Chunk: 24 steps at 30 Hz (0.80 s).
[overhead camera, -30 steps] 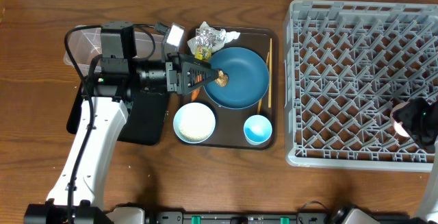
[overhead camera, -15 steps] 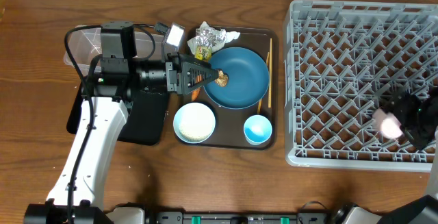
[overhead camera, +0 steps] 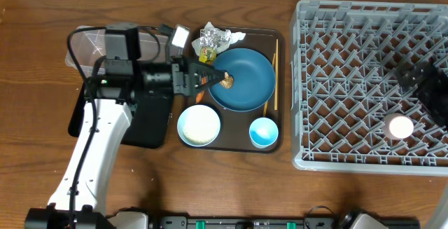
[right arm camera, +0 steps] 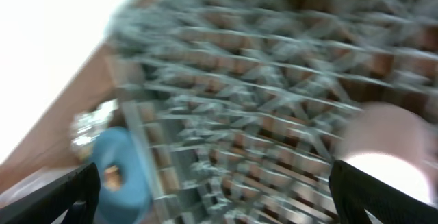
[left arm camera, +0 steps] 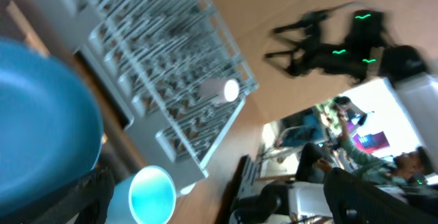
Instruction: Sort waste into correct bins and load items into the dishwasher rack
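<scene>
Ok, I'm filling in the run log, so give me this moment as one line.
left gripper: open, at blue plate edge | right gripper: open, above rack | pink cup: in rack, unheld | blue cup: on tray

A dark brown wooden table (overhead camera: 231, 187) is filling the overhead view; in the left wrist view, a blurred room (left arm camera: 383, 114) is glowing brightly.

Overhead view: dishwasher rack and serving tray.
A pink cup (overhead camera: 400, 127) sits in the grey rack (overhead camera: 350, 82), apart from the right gripper (overhead camera: 422, 80). The left gripper (overhead camera: 212, 80), fingers spread, points nearly level out over the blue plate (overhead camera: 248, 82); the white bowl (overhead camera: 199, 125) and blue cup (overhead camera: 263, 132) lie nearby.
</scene>
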{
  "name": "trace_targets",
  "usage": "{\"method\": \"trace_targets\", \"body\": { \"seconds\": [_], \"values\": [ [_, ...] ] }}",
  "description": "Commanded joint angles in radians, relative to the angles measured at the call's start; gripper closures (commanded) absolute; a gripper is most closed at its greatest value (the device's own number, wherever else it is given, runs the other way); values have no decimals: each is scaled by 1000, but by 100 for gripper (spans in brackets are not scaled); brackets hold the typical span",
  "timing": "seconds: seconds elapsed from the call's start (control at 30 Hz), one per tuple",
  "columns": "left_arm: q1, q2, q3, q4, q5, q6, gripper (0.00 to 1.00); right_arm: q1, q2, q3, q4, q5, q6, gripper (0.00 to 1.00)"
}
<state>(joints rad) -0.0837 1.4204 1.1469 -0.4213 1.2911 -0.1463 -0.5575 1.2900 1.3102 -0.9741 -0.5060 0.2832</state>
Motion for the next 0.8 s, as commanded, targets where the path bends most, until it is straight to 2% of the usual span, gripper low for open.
{"method": "trace_targets", "body": {
  "seconds": [0.0,0.13,0.2,0.23,0.3,0.43,0.6,0.77],
  "values": [
    [-98,-14,18,-102,-359,111,1,44,-14,16,26,-196,-37,1],
    [-288,-7,18,-235,-864,193,1,104,-14,16,62,-205,-29,1],
    [-387,4,18,-258,-1029,214,4,135,-14,16,85,-204,-29,1],
    [-443,13,18,-259,-1094,221,8,147,-14,16,97,-203,-29,1],
    [-530,35,18,-246,-1165,225,15,171,-14,16,126,-197,-28,1],
    [-630,103,18,-208,-1241,225,21,192,-14,16,156,-197,-25,1],
    [-656,216,18,-168,-1231,220,41,193,-14,16,144,-198,-26,1],
    [-655,305,18,-143,-1101,221,42,193,-14,16,143,-198,-26,1]
  ]
}}
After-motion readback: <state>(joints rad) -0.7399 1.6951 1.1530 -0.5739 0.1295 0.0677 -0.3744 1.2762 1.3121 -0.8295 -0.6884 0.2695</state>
